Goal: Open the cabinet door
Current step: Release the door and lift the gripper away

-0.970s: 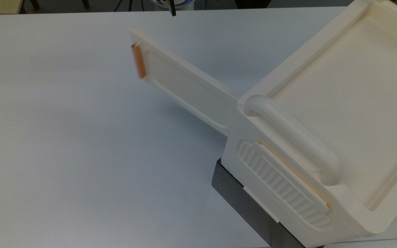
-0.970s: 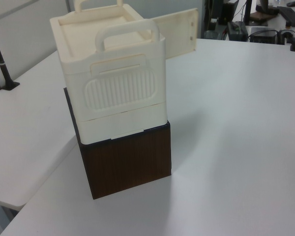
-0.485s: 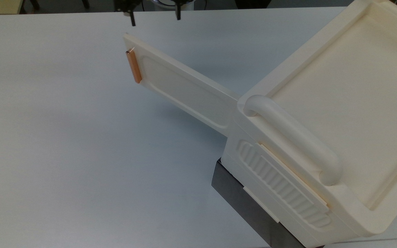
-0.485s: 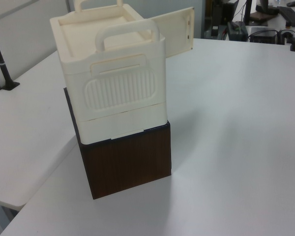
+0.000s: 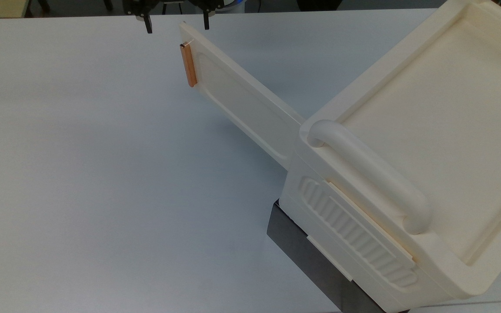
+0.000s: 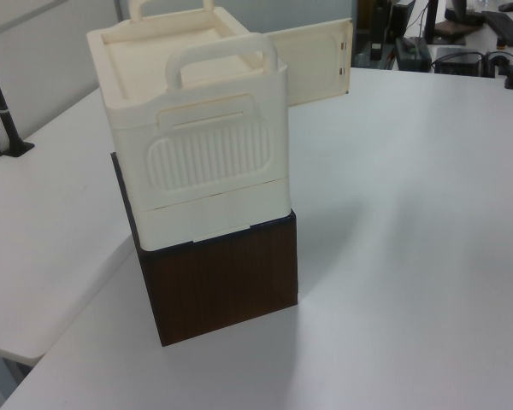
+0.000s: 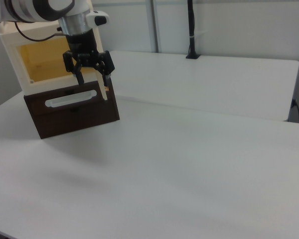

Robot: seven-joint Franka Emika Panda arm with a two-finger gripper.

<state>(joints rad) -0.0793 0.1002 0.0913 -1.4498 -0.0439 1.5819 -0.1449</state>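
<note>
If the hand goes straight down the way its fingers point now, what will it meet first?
Probably the top edge of the open cabinet door: the open hand hangs over its free end, near the copper handle. Depth is unclear, so it may instead reach the white table.

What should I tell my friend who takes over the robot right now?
Gripper: open, holding nothing, its fingers either side of the door's free edge in the top view.
Cabinet door: swung wide open, sticking out from the cream cabinet over the white table. Its copper handle is at the far end.
The cabinet sits on a dark brown box. In the right view the yellowish inside shows.
Done: door open.
Left: probably just move the arm away.
</note>
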